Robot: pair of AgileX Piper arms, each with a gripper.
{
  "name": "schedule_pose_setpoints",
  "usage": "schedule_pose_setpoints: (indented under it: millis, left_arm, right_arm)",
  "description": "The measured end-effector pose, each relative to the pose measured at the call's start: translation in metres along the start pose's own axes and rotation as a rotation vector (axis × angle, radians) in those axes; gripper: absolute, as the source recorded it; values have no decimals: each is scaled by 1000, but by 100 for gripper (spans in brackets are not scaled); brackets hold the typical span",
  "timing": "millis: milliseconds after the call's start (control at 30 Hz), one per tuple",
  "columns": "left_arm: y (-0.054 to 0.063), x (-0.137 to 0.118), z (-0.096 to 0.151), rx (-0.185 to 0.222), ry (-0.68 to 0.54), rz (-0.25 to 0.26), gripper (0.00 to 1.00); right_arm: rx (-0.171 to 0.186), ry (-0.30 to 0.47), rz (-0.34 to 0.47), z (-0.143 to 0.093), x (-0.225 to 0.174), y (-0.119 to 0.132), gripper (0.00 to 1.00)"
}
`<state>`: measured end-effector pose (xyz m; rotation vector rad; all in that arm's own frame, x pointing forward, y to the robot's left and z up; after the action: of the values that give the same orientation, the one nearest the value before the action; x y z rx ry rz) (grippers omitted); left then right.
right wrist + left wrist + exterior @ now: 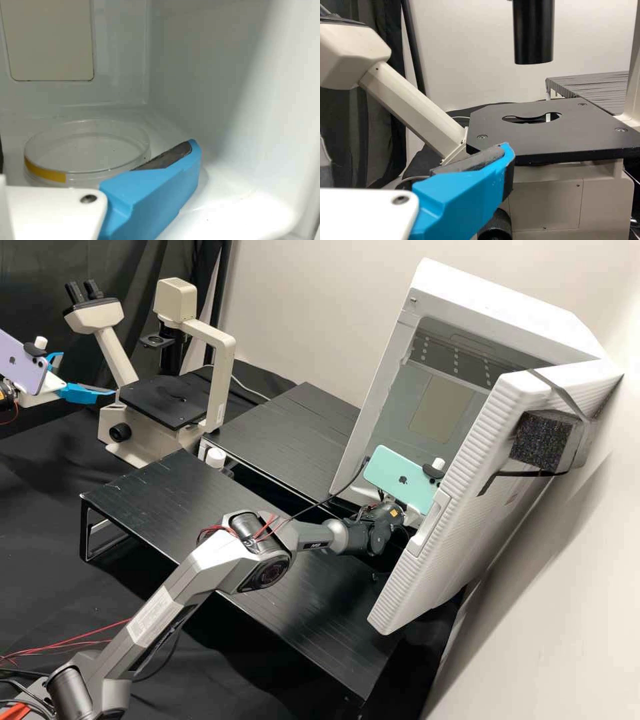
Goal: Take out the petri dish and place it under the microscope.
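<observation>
The clear petri dish point(87, 150) is seen on the floor of the white cabinet point(513, 313), near one finger of the right gripper point(415, 517), whose jaws are parted. Beside the microscope point(163, 400), the left gripper point(89, 374) is held with its jaws spread.

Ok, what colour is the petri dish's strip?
The strip is yellow, seen best in the right wrist view.
</observation>
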<state>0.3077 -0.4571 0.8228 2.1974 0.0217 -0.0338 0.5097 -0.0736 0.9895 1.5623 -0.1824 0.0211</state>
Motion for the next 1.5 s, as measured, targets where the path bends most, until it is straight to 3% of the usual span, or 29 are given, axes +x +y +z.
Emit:
schedule_pose_setpoints:
  millis: [67, 100, 1500]
  left_arm:
    - [0, 0, 0, 0, 0, 0, 100]
    - [0, 0, 0, 0, 0, 0, 100]
    - [0, 0, 0, 0, 0, 0, 100]
  right_arm:
    - [0, -3, -2, 0, 0, -1, 100]
    - [0, -5, -3, 0, 0, -1, 0]
    - [2, -15, 5, -3, 2, 3, 0]
